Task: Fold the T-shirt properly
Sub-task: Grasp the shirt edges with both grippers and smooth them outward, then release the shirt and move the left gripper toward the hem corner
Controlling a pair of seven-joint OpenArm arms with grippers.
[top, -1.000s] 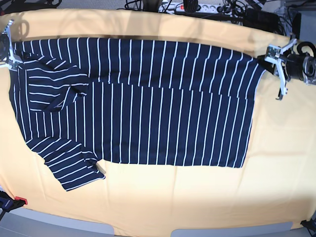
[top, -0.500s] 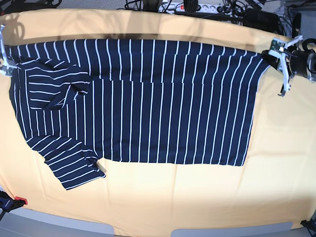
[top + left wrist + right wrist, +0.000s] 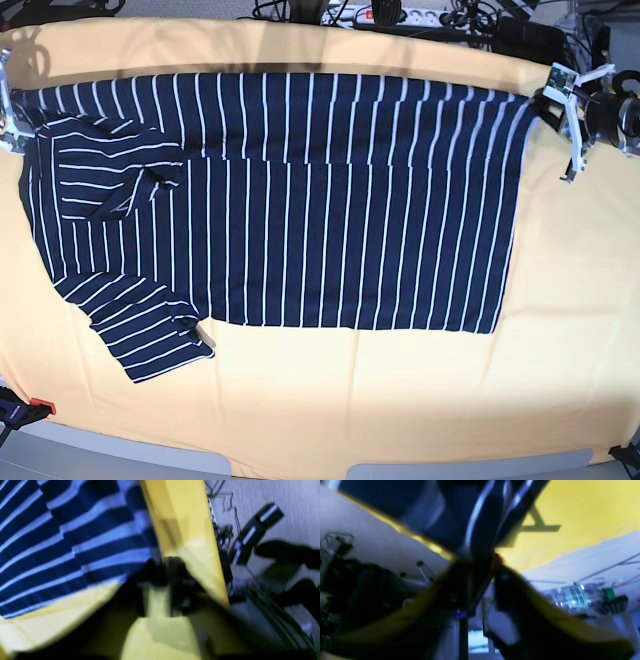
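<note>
The T-shirt [image 3: 280, 200] lies partly folded on the yellow table [image 3: 400, 400], its far edge held up between the two claws. The left claw [image 3: 572, 120] sits at the shirt's hem corner; in its wrist view the jaws are over the yellow table, gripping the cloth between their tips. The right claw [image 3: 8, 100] is at the opposite corner; cloth crosses right above its fingers [image 3: 505, 590], and it grips the cloth too.

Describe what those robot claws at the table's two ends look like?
The left gripper has thin pale silvery fingers on a bulky black body, with a small green board on top. The right gripper shows only a similar pale metal finger at the picture's edge. Wrist views are too blurred for more detail.
</note>
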